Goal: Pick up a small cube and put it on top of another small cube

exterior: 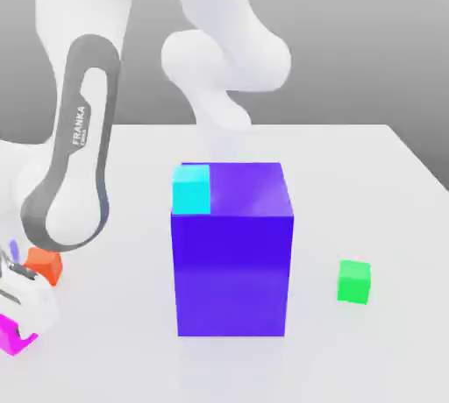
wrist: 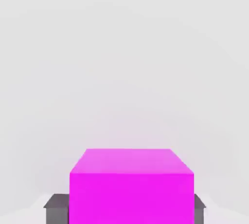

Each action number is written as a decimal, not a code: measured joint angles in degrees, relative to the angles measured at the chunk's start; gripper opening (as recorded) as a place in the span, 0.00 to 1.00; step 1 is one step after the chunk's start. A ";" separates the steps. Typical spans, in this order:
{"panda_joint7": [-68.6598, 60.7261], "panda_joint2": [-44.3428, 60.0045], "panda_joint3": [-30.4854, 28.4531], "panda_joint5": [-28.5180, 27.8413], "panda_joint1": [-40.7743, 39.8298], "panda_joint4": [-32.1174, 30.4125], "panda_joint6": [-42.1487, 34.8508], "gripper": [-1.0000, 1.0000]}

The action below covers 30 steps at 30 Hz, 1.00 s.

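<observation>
Fingers (wrist: 57,207) flanking magenta cube (wrist: 131,189) on both sides, gripper (wrist: 124,208) low on table (wrist: 124,72)

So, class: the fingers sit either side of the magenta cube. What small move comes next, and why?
Probably lift straight up. In the hand view the fingers flank the magenta cube closely, so it looks gripped. The green cube lies beyond the tall blue block, so height is needed first.

Four small cubes (exterior: 354,281); one block (exterior: 232,248)
</observation>
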 joint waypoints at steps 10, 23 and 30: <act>5.65 -12.31 -1.04 -8.00 10.55 0.18 -5.82 0.00; 25.75 -29.04 16.29 -13.26 38.55 -15.75 -5.35 0.00; 46.54 -37.06 28.11 -20.25 46.81 -28.76 -4.78 0.00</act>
